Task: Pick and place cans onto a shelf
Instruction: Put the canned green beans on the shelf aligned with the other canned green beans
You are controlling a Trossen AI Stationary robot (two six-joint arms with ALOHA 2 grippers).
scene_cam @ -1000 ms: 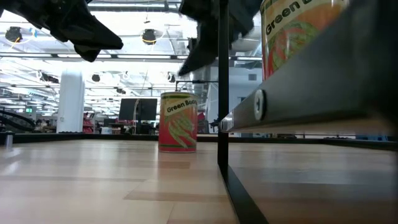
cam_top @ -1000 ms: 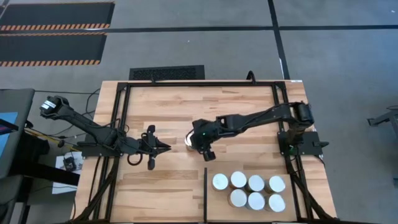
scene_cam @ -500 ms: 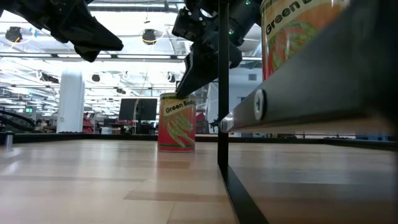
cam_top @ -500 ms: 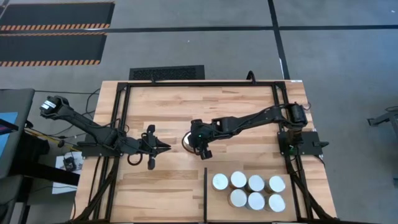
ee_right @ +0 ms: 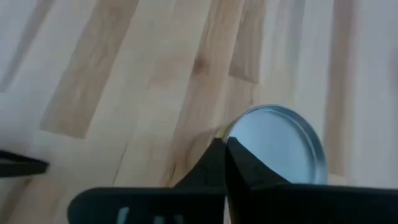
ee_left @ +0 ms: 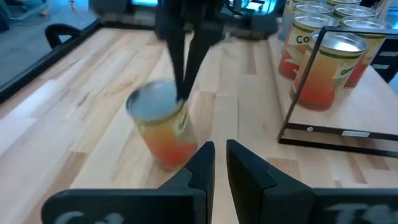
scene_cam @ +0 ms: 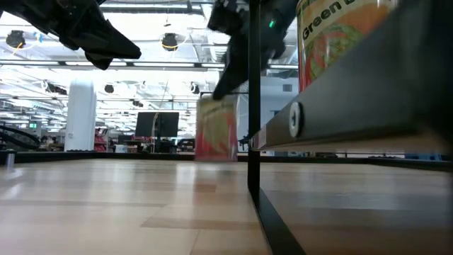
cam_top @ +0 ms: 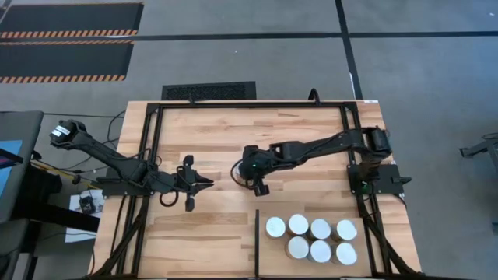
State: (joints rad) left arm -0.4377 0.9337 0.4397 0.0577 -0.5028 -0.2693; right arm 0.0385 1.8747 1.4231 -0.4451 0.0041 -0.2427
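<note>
One can with an orange and green label hangs tilted just off the bare wood near the table's middle, blurred in the low view. My right gripper is above it, shut, with its tips at the can's silver top. Several more cans stand upright on the shelf at the near right, behind the black divider bar. My left gripper waits shut, to the left of the tilted can, with nothing between its fingers. My right gripper meets the can at the rim of its top with its shut fingertips, which slant down from above. The rim is pinched between them. The can leans over, with its lower end just off the wood.
Black frame tubing runs round the tabletop. The shelf's frame bar stands close in front of the low camera and hides part of my right gripper. Open wood lies between the two grippers and toward the far edge.
My right gripper came down onto the can, shifted a little toward the table's right edge, and its fingers came together. The can stood upright half a second ago. It now leans and has moved a short way toward the right edge.
</note>
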